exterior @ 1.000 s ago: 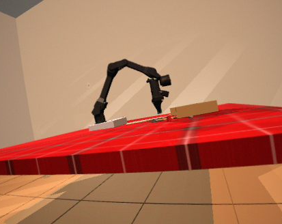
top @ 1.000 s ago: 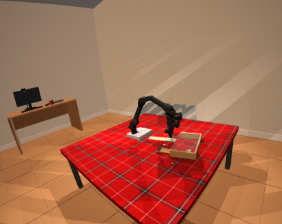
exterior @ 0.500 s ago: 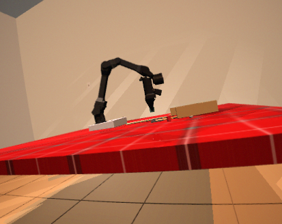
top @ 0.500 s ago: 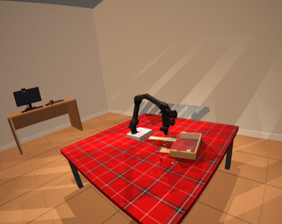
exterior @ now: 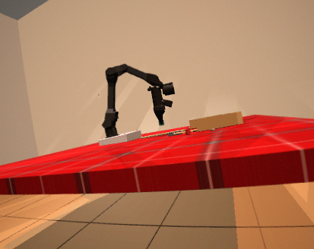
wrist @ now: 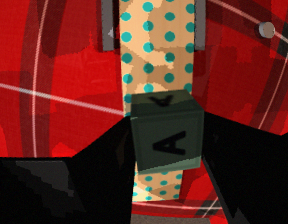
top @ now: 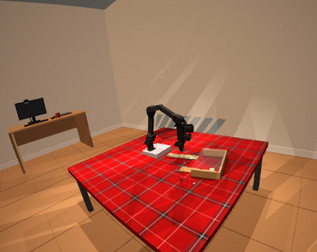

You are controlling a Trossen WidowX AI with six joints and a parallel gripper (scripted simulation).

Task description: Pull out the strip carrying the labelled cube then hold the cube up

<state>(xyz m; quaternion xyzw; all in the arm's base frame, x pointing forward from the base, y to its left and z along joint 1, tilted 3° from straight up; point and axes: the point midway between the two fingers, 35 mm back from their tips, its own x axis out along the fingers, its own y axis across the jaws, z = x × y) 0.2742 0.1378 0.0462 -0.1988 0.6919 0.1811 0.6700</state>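
Note:
My gripper (top: 180, 147) (exterior: 160, 120) (wrist: 161, 120) is shut on the labelled cube (wrist: 167, 137) (exterior: 161, 123), a dark green cube marked "A". It holds the cube a little above the table. Straight below lies the tan strip with teal dots (wrist: 157, 30) (top: 183, 156) (exterior: 158, 134), stretched out in one piece between the arm's white base (top: 156, 150) (exterior: 120, 137) and the wooden box (top: 206, 174) (exterior: 216, 121). A shorter strip piece (top: 185, 169) lies nearer the box's front corner.
A small red cube (top: 181, 179) (exterior: 188, 132) sits on the red plaid table (top: 144, 200) in front of the box. A small grey cylinder (wrist: 265, 30) (exterior: 212, 129) lies beside the strip. A desk with a monitor (top: 31, 109) stands far to the left.

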